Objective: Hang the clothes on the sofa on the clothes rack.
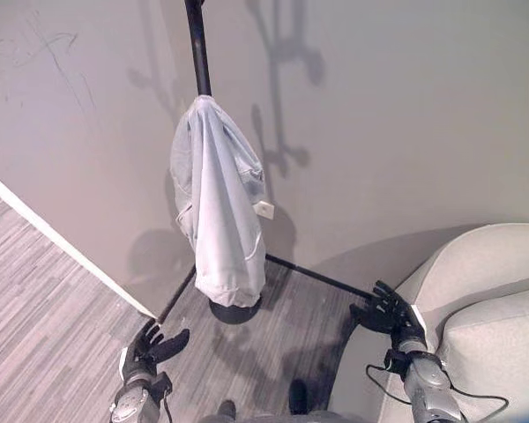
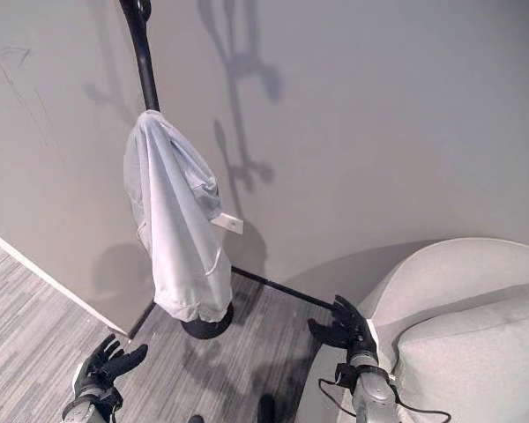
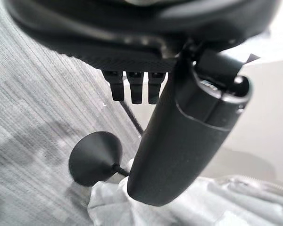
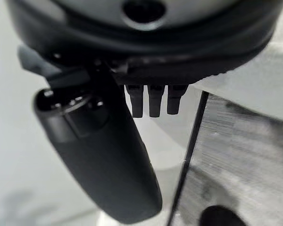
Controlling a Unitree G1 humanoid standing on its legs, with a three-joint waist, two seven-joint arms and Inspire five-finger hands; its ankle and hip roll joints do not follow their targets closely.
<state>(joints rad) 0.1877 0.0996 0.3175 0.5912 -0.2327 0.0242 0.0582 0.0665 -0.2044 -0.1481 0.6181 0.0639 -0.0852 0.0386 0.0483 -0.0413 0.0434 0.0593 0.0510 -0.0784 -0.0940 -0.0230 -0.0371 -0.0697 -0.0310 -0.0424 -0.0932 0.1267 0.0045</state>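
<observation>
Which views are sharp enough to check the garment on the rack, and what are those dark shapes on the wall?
Left eye view: garment and rack pole are sharp; the dark wall shapes are the rack's shadows. Left wrist view: left hand looms blurred up close, while the round rack base is fairly clear. Right wrist view: right hand is blurred, and the floor beyond is soft.

No readable text, numbers, brands or signs showing anywhere. Small white outlet plate on the wall behind the pale garment (image 1: 219, 211) on the clothes rack (image 1: 197, 46), any print on it too small for making out.
</observation>
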